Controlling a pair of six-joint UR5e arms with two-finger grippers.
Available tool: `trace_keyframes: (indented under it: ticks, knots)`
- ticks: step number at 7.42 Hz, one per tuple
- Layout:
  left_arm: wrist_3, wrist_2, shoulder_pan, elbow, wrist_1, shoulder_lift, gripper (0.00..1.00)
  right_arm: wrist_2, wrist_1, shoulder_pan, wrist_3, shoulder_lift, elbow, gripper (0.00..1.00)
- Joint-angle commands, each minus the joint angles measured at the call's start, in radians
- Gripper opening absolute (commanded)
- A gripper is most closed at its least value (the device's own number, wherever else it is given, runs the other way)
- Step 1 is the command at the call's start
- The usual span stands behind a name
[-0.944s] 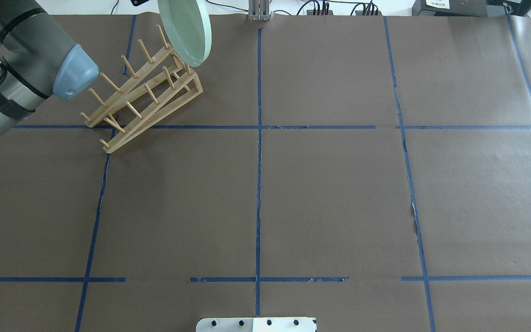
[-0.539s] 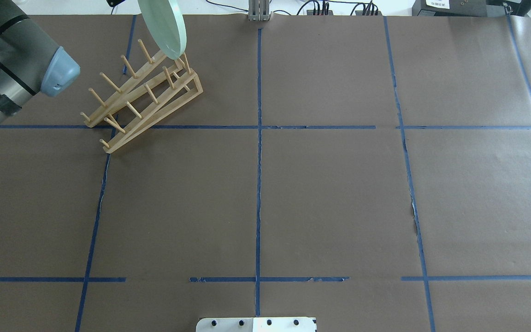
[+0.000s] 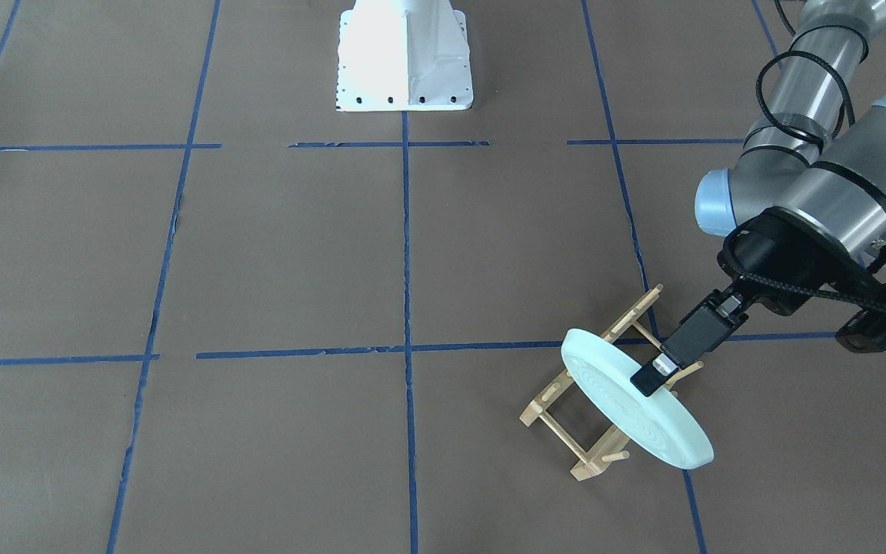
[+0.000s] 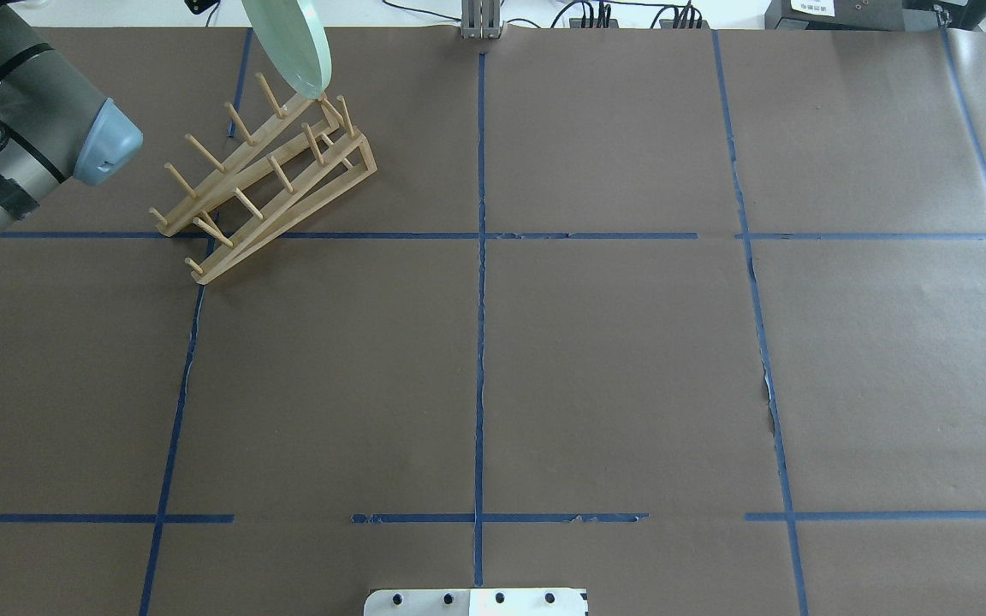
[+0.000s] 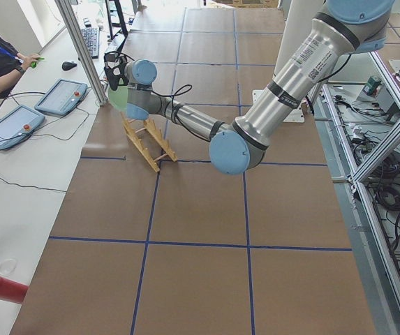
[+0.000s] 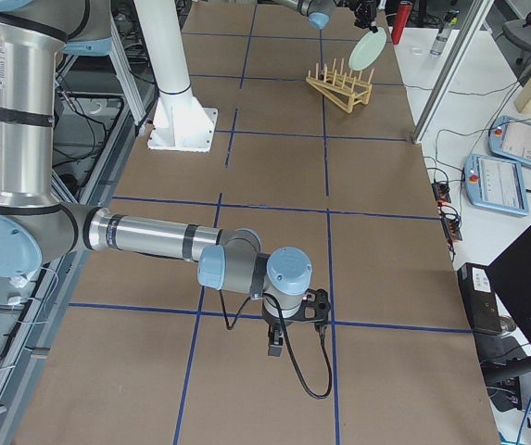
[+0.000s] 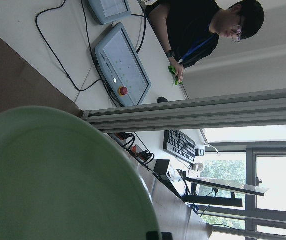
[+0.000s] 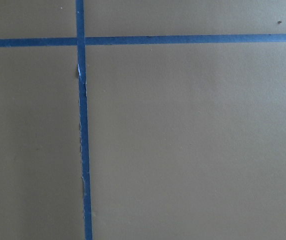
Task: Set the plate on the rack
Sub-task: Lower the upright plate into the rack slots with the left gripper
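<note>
- Since the earlier overhead pictures, the plate (image 4: 289, 47) has shifted toward the robot's left and turned more edge-on. It now hangs over the far end of the rack (image 4: 240, 164), with its lowest edge close above the end pegs. The rack has not moved.
- Left hand (image 3: 654, 375): pinching the plate at the rim. 1 finger lies across the upper face; the opposing finger is hidden under the plate.
- Reason for the hold (judgement): a rim grip leaves the opposite edge free, so that edge can enter a gap between pegs with no finger in the way.
- Reason for the tilt (judgement): the plate is steeply tilted, not flat. The 2 rails appear to accept a plate only on edge, so the tilt prepares it for a slot.
- Plate relative to hand: the plate extends from the hand outward and down toward the rack. In the left wrist view its face fills the lower left, directly in front of the camera.
- Contact between plate and rack: cannot be confirmed. The views show overlap, not touch.
- Step in hand (judgement): lowering into the end slot; the plate is not yet seated.
- Right hand (image 6: 274, 349): low over the tabletop (image 4: 613, 359), well apart from the rack. Whether it is spread or pressed together cannot be told.
</note>
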Motion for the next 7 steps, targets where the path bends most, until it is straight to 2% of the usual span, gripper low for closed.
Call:
trace_keyframes:
  ticks: [1,3,7]
  knots:
    - [0.0,0.024,0.005,0.029,-0.003,0.002,0.0,0.0,0.0,-0.001,0.0,0.0,0.0,1.0]
    - [0.001,0.05,0.014,0.062,-0.043,0.011,0.0,0.0,0.0,0.001,0.0,0.0,0.0,1.0]
    - [0.003,0.086,0.072,0.059,-0.057,0.026,0.0,0.0,0.0,0.001,0.0,0.0,0.0,1.0]
